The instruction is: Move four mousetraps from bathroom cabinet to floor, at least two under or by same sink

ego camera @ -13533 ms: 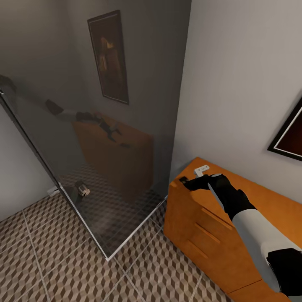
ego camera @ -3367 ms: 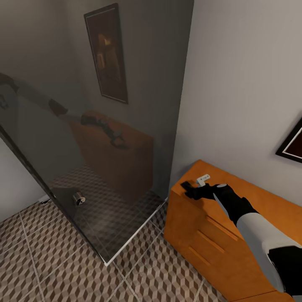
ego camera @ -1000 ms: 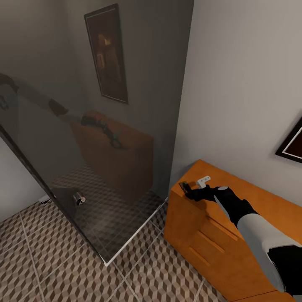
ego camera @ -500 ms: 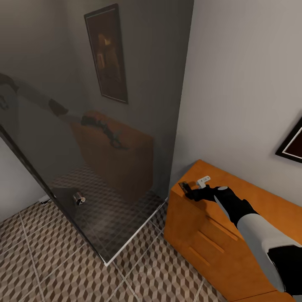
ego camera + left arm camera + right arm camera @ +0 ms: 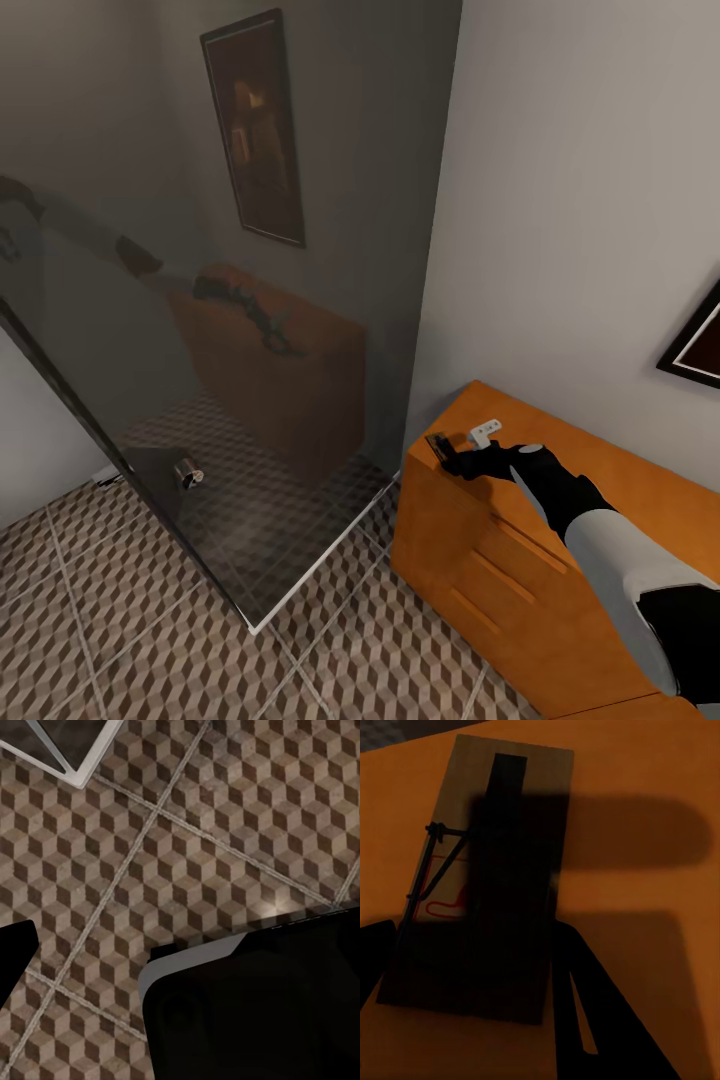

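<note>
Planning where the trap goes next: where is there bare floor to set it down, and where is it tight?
Bare bathroom floor lies open between the glass shower panel and the cabinet front. It is tight at the cabinet's corner, where the right gripper is at a mousetrap beside a small white piece.

A tall dark glass panel [image 5: 250, 300] stands at an angle across the room, its pale frame edge [image 5: 320, 575] meeting the ground in a corner. The glass is tinted and reflective, mirroring orange-brown furniture and patterned tiles. A small round chrome knob [image 5: 187, 472] sits low on the panel. Behind the glass, 1 framed picture [image 5: 255, 125] in dark brown tones hangs on the grey wall [image 5: 570, 200]. A 2nd framed picture [image 5: 697, 345] with a black frame and pale inner border hangs on the wall above the cabinet at the far right, cut off by the picture's edge. In the left wrist view, the white corner of the panel's frame [image 5: 67, 765] lies over the tiles.
</note>
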Robot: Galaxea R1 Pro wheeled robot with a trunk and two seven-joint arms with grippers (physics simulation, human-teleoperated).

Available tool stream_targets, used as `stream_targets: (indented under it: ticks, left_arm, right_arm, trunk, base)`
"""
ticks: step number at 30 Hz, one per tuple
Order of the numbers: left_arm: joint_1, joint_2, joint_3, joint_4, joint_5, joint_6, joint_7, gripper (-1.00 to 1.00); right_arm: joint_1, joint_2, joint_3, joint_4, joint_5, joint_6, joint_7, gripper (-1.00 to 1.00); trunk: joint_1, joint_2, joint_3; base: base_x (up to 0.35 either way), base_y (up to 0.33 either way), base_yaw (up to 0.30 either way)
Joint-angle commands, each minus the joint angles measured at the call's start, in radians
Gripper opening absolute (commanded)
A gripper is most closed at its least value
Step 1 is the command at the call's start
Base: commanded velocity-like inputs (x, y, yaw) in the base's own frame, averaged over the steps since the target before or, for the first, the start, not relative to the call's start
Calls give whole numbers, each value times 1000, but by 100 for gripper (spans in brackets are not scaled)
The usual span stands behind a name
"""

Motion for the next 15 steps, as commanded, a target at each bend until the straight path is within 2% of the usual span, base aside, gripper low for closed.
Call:
stream_targets:
  ticks: [1,15]
  left_arm:
    - [-2,-1,-9,4,3,-6,5,100]
    - [-2,-1,-9,4,4,-6,5,100]
  right_arm:
    - [1,-1,4,-1,16,5,5,-100]
    - [1,-1,3,-19,17,12,4,-100]
  trunk:
    - [1,-1,-2]
    - [1,-1,-2]
  base:
    - [0,0,0]
    - [0,0,0]
